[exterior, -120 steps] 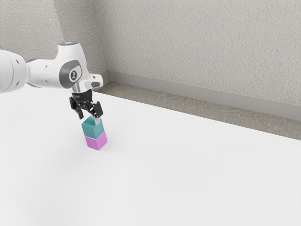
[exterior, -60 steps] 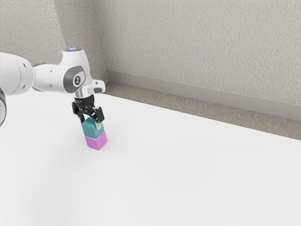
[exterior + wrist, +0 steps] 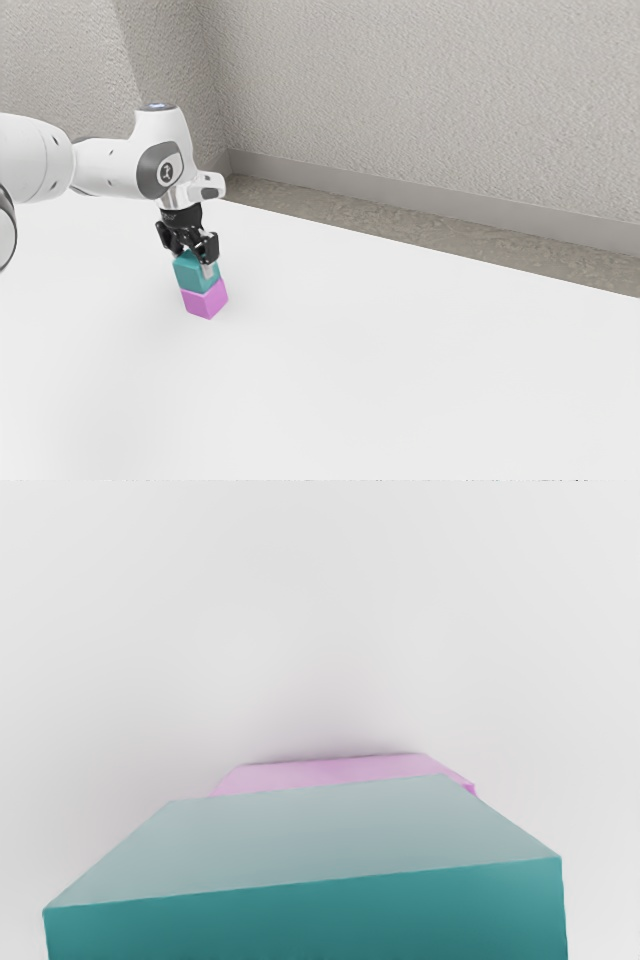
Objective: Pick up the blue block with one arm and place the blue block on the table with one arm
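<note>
The upper block [image 3: 195, 274] sits on the lower block [image 3: 203, 302] on the table [image 3: 400, 360]

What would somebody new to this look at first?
Probably the big white robot arm, reaching in from the exterior view's left, with its black tool down at a little tower. Next come the bright colors: a blue-green block sits on top of a pink block, which stands on the white table.
</note>
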`<action>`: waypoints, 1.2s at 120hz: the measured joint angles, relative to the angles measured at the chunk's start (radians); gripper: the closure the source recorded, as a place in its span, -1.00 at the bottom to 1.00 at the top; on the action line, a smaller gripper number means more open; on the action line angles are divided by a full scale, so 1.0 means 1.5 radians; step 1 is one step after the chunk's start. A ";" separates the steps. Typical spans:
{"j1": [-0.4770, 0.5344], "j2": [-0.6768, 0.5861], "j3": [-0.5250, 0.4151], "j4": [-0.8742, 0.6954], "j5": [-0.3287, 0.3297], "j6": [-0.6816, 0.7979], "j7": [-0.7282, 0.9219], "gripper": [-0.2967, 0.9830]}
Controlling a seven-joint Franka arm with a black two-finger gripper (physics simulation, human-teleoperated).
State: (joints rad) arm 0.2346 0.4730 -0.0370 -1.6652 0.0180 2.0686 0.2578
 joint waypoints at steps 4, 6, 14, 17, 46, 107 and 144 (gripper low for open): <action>0.000 -0.003 -0.001 0.000 0.000 0.000 0.000 -0.06; -0.001 -0.005 -0.001 0.000 0.001 0.000 0.000 -0.05; -0.001 -0.015 -0.004 0.000 0.002 0.000 -0.001 -0.02; -0.004 -0.019 -0.004 0.000 0.002 0.000 -0.002 -0.02; -0.077 -0.029 -0.006 -0.001 0.003 0.000 -0.006 -0.01; -0.113 0.025 -0.005 0.013 -0.004 0.009 -0.012 -0.12; -0.109 -0.015 -0.005 0.013 -0.011 0.007 -0.015 -0.43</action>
State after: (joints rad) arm 0.0711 0.4498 -0.0445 -1.6456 0.0021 2.0787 0.2359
